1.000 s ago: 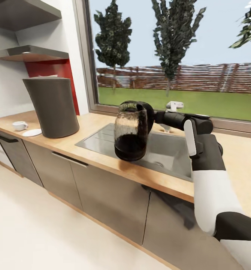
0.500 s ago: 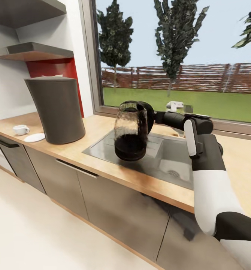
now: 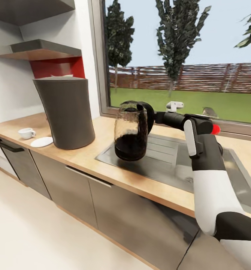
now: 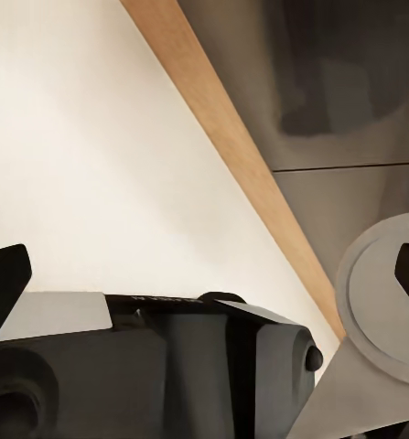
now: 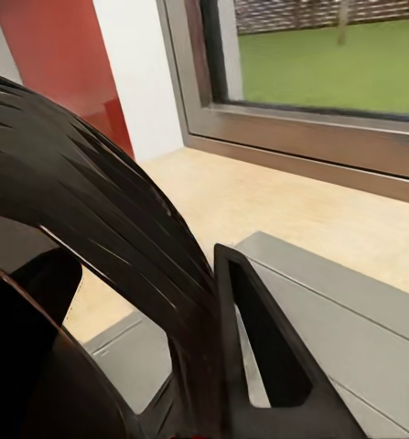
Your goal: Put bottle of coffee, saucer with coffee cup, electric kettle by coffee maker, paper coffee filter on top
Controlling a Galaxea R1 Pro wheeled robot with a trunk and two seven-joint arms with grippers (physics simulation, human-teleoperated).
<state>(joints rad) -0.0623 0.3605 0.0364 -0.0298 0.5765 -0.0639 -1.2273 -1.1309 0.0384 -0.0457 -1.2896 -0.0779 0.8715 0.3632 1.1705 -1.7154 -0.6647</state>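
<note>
A glass electric kettle (image 3: 131, 131) with a dark lower half hangs above the left end of the sink (image 3: 166, 150). My right gripper (image 3: 156, 117) is shut on its black handle (image 5: 122, 229), one finger (image 5: 259, 347) pressed against it. The tall grey coffee maker (image 3: 67, 112) stands on the wooden countertop (image 3: 84, 157) left of the kettle, with a white paper filter (image 3: 62, 76) on its top. Further left, a white cup (image 3: 27, 132) sits beside a white saucer (image 3: 41, 141). My left gripper (image 4: 204, 270) hangs low over the floor, fingers (image 4: 3, 274) wide apart.
Grey cabinet fronts (image 3: 125, 210) run under the counter's front edge. A window (image 3: 185, 56) and a faucet (image 3: 174, 105) lie behind the sink. Wall shelves (image 3: 39, 50) hang above the coffee maker. A small red knob (image 3: 215, 129) shows behind my right arm.
The whole view has shifted: counter, coffee maker, cup and saucer slid rightward in the picture. The kettle stays in my right gripper and is now nearer the coffee maker.
</note>
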